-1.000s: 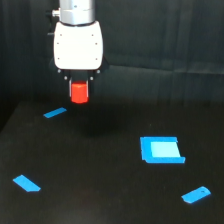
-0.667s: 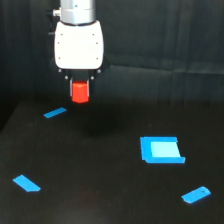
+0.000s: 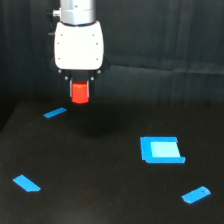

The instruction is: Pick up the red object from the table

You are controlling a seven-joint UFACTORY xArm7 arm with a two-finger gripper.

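Red object (image 3: 79,93): short cylinder, upright, apparently off black table (image 3: 100,190).

Silver-grey cylindrical wrist segment, rounded glossy white housing below it, short dark hand (image 3: 80,84) underneath

- Dim scene; the table (image 3: 100,200) reads nearly black, with a faint sheen.
- Soft, slightly blurred focus throughout.
- The white gripper (image 3: 79,98) housing at 12 o'clock glares brightly.

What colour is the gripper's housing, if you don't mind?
White, on the gripper housing, seen in the exterior view.
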